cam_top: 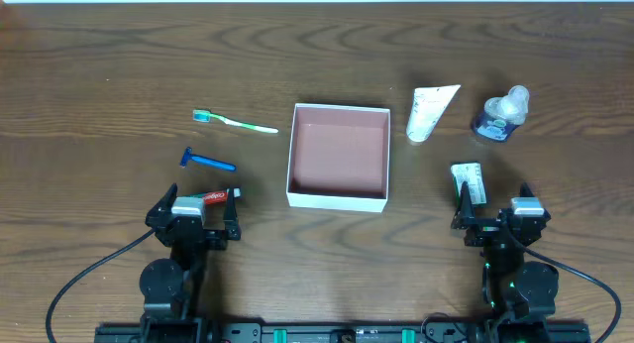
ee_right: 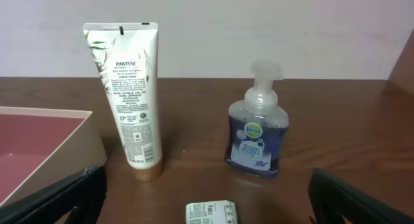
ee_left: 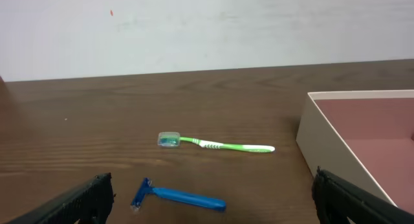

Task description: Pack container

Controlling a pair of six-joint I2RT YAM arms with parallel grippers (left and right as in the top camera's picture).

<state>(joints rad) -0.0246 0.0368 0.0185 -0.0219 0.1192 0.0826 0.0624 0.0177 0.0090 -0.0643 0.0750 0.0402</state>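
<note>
Ahead, midway between both spread jaws: container (cam_top: 337, 200)

Wood table (cam_top: 99, 46), container (cam_top: 337, 201), toothbrush (cam_top: 236, 122), razor (cam_top: 210, 163), toothpaste (cam_top: 216, 196), white tube (cam_top: 429, 112), soap bottle (cam_top: 500, 115), packet (cam_top: 468, 181)

You have a dark wood-grain table (cam_top: 99, 56), a matt container (cam_top: 337, 199) that may be card, a smooth plastic tube (ee_right: 132, 101) and a clear glossy plastic bottle (ee_right: 257, 136).
</note>
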